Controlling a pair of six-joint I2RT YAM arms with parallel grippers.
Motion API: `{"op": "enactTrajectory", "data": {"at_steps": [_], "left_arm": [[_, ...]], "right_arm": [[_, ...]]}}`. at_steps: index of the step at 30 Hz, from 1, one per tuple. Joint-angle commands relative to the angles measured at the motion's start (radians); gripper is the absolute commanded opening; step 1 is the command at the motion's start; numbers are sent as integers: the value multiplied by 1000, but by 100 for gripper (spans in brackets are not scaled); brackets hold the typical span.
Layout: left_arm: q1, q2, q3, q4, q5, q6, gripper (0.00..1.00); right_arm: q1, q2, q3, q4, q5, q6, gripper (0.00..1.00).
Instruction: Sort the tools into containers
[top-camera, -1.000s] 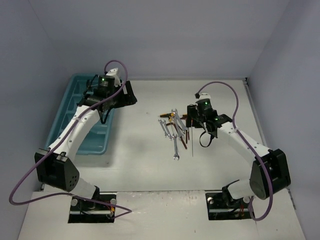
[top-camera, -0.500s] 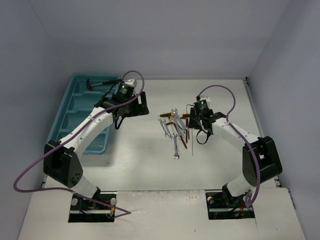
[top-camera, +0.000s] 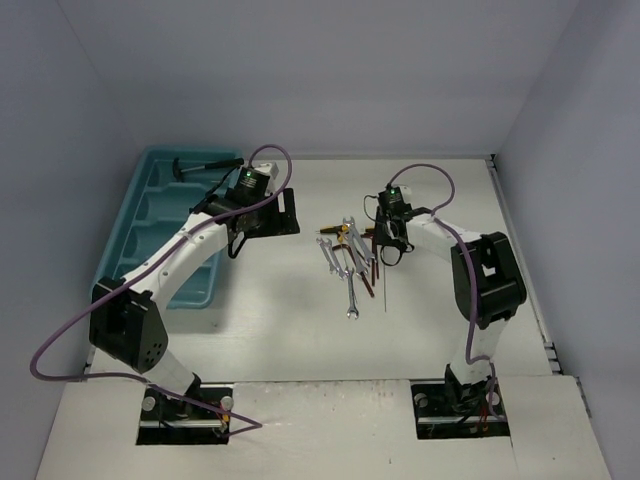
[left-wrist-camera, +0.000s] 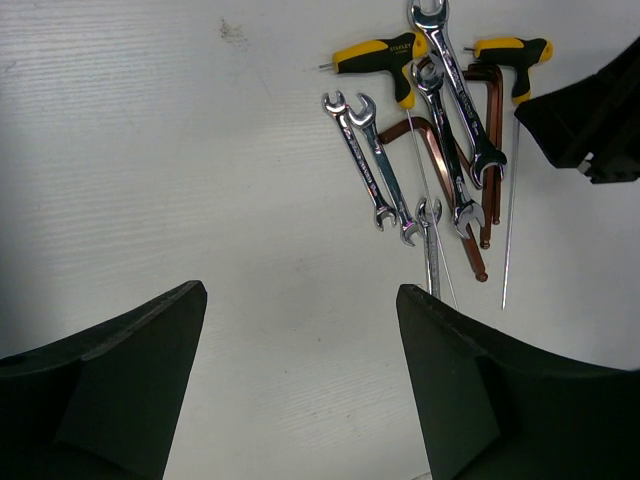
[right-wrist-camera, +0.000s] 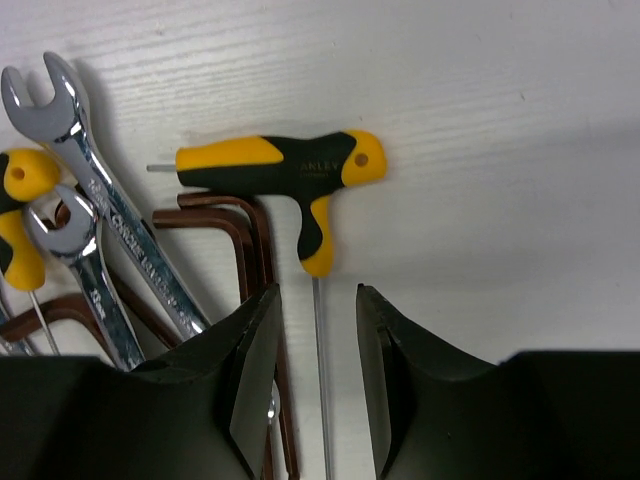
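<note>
The tools lie in a pile mid-table (top-camera: 352, 258): silver wrenches (left-wrist-camera: 365, 165), thin reddish-brown bent keys (right-wrist-camera: 235, 220) and two yellow-and-black T-handle screwdrivers (right-wrist-camera: 290, 165) (left-wrist-camera: 375, 58). My right gripper (right-wrist-camera: 318, 295) is low over the pile's right side. Its jaws stand on either side of one screwdriver's thin shaft (right-wrist-camera: 320, 380), narrowly open, with a gap on both sides. My left gripper (left-wrist-camera: 300, 292) hangs wide open and empty over bare table left of the pile. The teal tray (top-camera: 128, 235) of containers lies at the far left, with a black-handled hammer (top-camera: 205, 165) in its far compartment.
White walls close in the table on three sides. The left arm stretches from its base across the tray's right edge. A purple cable (top-camera: 440, 185) loops above the right arm.
My left gripper has swung right from over the tray toward the pile, and the hammer now shows in the tray. The right jaws have narrowed around the screwdriver shaft.
</note>
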Motion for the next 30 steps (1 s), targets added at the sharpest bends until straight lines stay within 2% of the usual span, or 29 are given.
{"op": "enactTrajectory", "data": {"at_steps": [1,4,10,12,15,16,24,30], "left_arm": [[-1,-58,38,-9,29,43,74],[-1,-65,38,-18,24,63,74],[-1,-60,41,-23,29,80,74],[-1,-56,45,-23,33,82,74],[-2,-50,55,-23,57,86,74],[-2,-48,66,-23,70,89,74],[-2,-33,197,-20,154,139,74],[-1,0,300,0,260,145,75]], "right_arm": [[-16,55,71,22,34,-3,34],[-16,95,96,22,40,-7,33],[-20,140,117,23,68,-13,26],[-23,139,113,22,73,-17,15],[-25,126,111,21,88,-28,4],[-25,105,112,22,95,-42,0],[21,-148,125,20,46,-203,0],[186,-350,122,22,-32,-382,0]]}}
